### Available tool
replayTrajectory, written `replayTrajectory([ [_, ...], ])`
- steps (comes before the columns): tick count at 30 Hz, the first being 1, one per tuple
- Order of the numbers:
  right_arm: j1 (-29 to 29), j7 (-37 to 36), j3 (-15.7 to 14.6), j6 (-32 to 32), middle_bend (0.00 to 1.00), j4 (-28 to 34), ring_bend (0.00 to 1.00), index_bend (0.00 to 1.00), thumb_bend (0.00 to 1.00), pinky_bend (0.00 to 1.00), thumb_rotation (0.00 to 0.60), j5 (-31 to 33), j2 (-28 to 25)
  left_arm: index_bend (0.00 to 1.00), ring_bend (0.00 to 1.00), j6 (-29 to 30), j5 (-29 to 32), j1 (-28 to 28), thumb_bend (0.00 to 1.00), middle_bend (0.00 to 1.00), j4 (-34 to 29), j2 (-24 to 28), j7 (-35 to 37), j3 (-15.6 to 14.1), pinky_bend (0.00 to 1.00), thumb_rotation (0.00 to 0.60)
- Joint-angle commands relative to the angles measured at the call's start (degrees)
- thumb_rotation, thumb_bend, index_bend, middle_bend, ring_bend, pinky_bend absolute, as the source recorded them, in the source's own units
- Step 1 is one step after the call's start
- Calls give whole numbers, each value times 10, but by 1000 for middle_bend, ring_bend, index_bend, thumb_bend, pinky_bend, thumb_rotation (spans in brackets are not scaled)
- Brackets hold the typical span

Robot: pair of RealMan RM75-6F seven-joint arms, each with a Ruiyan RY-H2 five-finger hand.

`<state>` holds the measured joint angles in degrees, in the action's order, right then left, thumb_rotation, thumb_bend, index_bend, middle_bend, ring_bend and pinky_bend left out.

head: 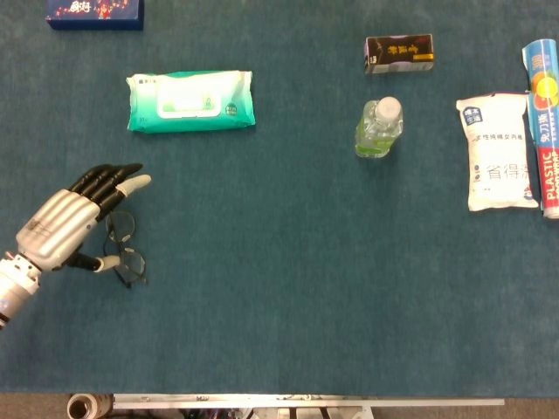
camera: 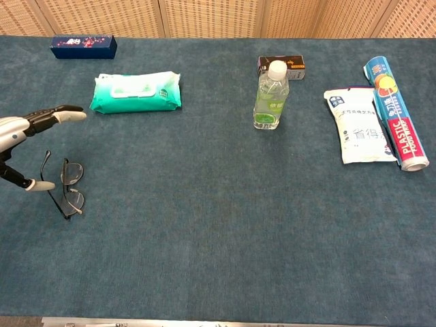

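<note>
A pair of thin-rimmed glasses (head: 125,249) (camera: 68,187) lies on the blue cloth at the left. My left hand (head: 70,223) (camera: 27,136) hovers over them with its fingers stretched out flat and the thumb spread below, holding nothing. The thumb tip is close to the left side of the frame; contact cannot be told. My right hand shows in neither view.
A green wet-wipes pack (head: 191,101) lies behind the glasses, a dark blue box (head: 94,12) at the far left. A water bottle (head: 379,127) stands mid-table with a dark box (head: 399,53) behind it. A white pouch (head: 497,152) and a plastic-wrap roll (head: 542,127) lie at the right.
</note>
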<state>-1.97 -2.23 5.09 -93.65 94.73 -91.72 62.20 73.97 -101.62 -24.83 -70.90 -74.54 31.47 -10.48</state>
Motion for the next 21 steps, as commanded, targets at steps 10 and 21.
replayTrajectory([
  [10,0,0,0,0,201,0,174,143,12,325,600,1,0,0,0,-18,12,-4,0,0,40,-27,24,1,30,600],
  [21,1,-2,0,-1,202,0,174,143,12,325,600,0,-1,0,0,-28,16,-6,0,0,70,-49,44,0,30,600],
])
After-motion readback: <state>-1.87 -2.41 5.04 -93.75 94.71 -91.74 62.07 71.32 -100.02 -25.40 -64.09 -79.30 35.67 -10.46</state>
